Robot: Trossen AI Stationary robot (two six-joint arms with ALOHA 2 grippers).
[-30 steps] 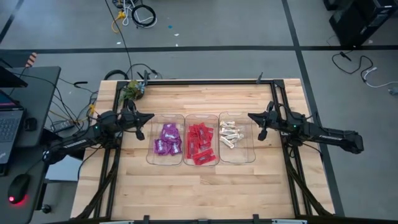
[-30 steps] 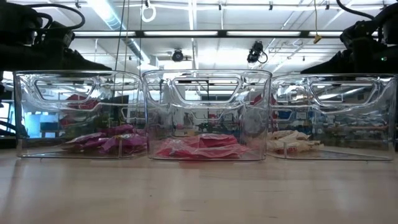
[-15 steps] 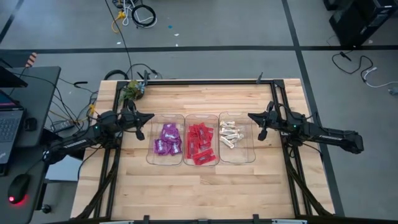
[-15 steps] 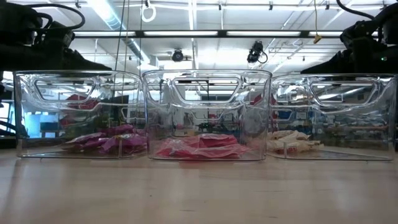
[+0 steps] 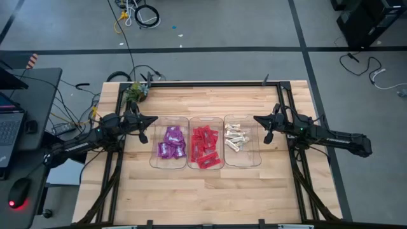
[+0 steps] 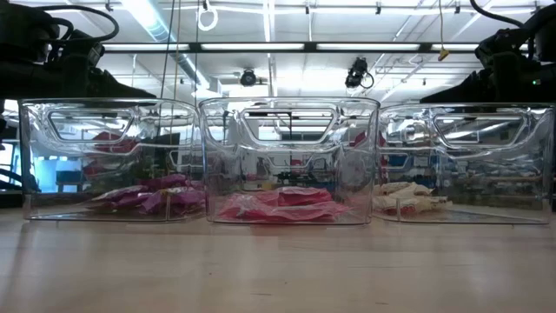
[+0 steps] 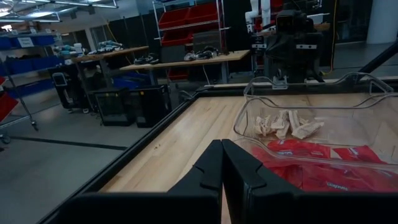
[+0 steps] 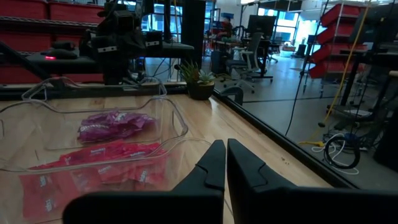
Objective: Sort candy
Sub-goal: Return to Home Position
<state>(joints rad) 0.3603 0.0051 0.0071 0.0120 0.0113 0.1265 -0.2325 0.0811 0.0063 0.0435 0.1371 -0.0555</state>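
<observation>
clear bins [image 5: 205, 118]: 3 | candy [image 5: 205, 147] kinds: 3 | pieces per kind: several, exact count unclear

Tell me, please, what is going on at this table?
The candy sorting looks finished. Three clear bins stand side by side on the wooden table: purple packets in the left bin, red packets in the middle bin, cream pieces in the right bin. No loose candy shows on the table. The left arm and the right arm hold nothing; each hovers beside an outer end of the row, jaws shut.
</observation>
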